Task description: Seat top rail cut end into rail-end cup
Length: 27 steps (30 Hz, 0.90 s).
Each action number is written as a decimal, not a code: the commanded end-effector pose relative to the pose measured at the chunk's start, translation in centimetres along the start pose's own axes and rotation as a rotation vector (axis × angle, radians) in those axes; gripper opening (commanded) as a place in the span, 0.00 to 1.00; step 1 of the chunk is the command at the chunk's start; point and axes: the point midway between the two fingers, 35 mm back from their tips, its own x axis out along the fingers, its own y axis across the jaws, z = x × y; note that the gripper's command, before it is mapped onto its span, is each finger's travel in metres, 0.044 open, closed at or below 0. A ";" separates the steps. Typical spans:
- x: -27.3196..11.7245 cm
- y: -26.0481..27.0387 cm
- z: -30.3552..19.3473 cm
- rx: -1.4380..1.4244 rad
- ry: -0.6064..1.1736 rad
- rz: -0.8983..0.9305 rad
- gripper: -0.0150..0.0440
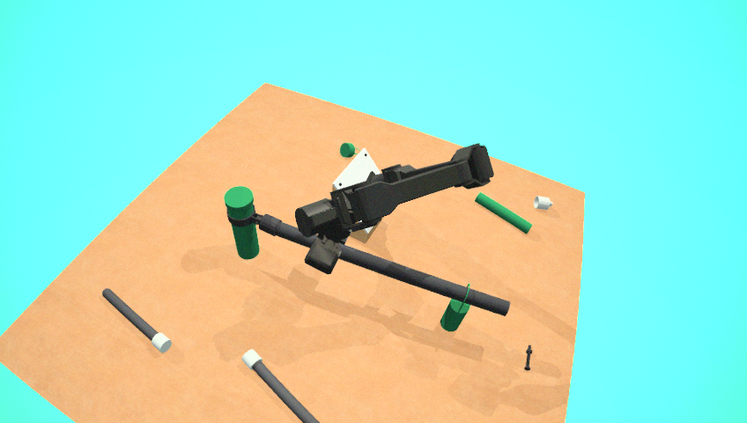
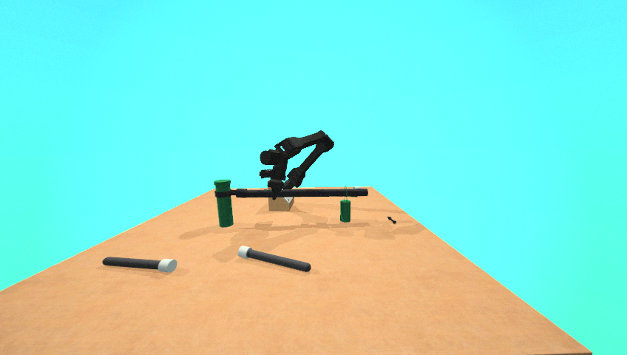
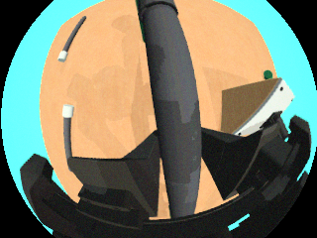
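Gripper (image 1: 329,241) (image 2: 275,196) (image 3: 174,131): clenched on rail (image 1: 398,269) (image 2: 312,192) (image 3: 173,99), mid-frame in top view | rail: left end at cup (image 1: 269,225) (image 2: 241,193), seating depth unclear; right part through loop (image 1: 468,291) (image 2: 345,191) | band (image 1: 240,220) (image 2: 222,194): high on big post (image 1: 246,241) (image 2: 225,213), left of frame, just below cap (image 1: 239,196) (image 2: 222,181)

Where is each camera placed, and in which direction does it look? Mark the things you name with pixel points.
Top: high above, looking steeply down at the dark grey round rail (image 1: 403,270) (image 2: 314,192) (image 3: 173,89); black arm visible.
Exterior: across the table from the arm, facing it; whole arm visible.
Wrist: on the arm, looking past the end effector's black fingers at the rail.
All three share the rail.
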 end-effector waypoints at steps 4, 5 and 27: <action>0.0 0.0 0.0 0.000 0.000 0.000 0.25; 0.0 0.0 0.0 0.000 0.000 0.000 0.25; -0.5 0.0 1.2 0.000 -0.001 0.000 0.25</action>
